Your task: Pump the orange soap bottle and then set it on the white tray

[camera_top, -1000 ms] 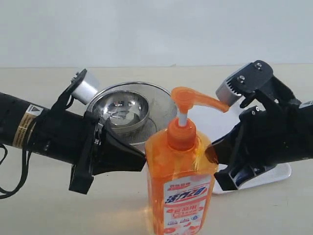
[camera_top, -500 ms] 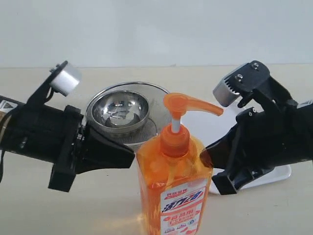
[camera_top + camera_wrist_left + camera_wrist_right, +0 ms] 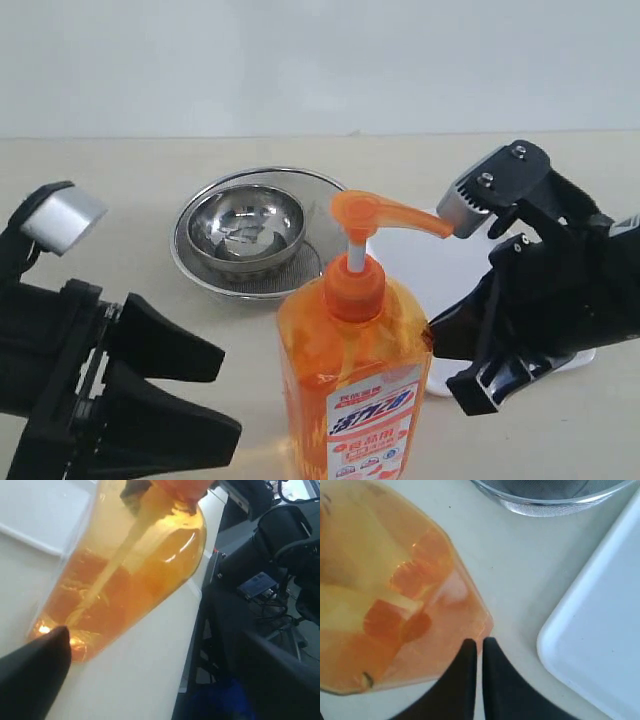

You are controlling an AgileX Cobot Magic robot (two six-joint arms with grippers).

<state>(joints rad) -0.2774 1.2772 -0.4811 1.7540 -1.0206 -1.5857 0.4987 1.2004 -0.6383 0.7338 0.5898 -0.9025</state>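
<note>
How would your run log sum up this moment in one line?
orange soap bottle: standing on table | left gripper: open, clear of bottle | right gripper: shut, tips at bottle's edge | white tray: no bottle on it yet

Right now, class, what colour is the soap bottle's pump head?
Orange pump head; exterior view shows it best.

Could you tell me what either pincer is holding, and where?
Nothing: left pincer open, clear of the orange soap bottle; right pincer shut beside it.

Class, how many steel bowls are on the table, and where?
2: the smaller bowl nests inside the wider mesh bowl, behind the orange soap bottle. None seem hidden.
</note>
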